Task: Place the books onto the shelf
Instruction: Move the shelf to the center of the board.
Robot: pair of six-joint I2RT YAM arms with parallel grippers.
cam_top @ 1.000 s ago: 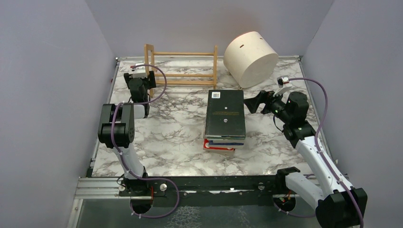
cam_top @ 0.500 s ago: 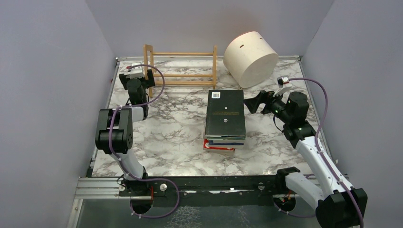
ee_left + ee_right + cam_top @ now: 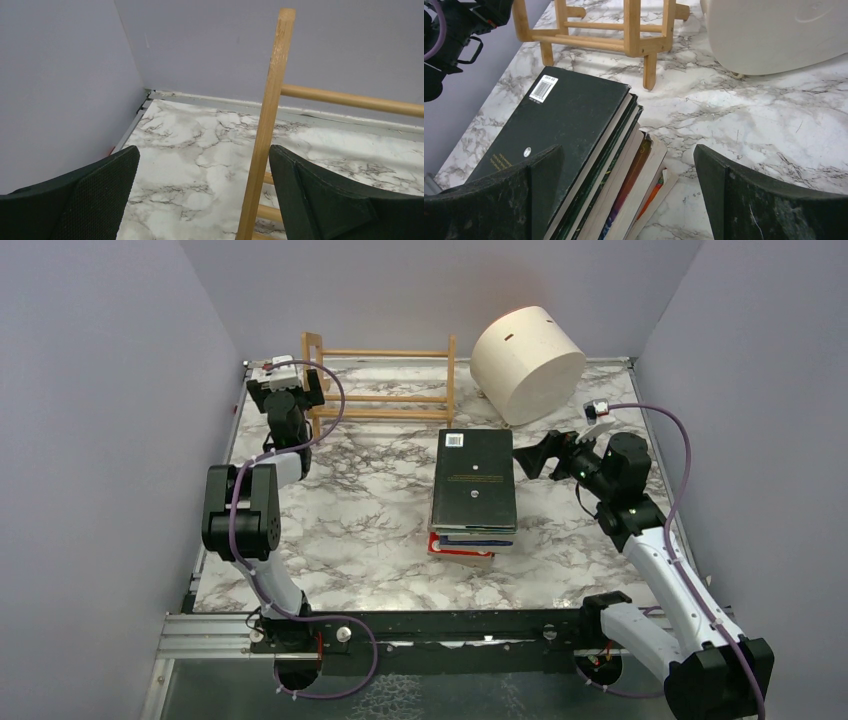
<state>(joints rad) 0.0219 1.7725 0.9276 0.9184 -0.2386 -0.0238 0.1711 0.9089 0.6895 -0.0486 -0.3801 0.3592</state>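
Your right gripper stood wide and empty beside the books, flat stack, black cover topmost, on veined marble table, smooth cream drum tilted beyond, your left gripper gaped astride the slatted light-wood shelf end post at the rear.

The tabletop was white marble-patterned with grey veining, enclosed on the left, far and right edges by plain lavender walls. A metal rail ran along its near edge. Lighting was even.
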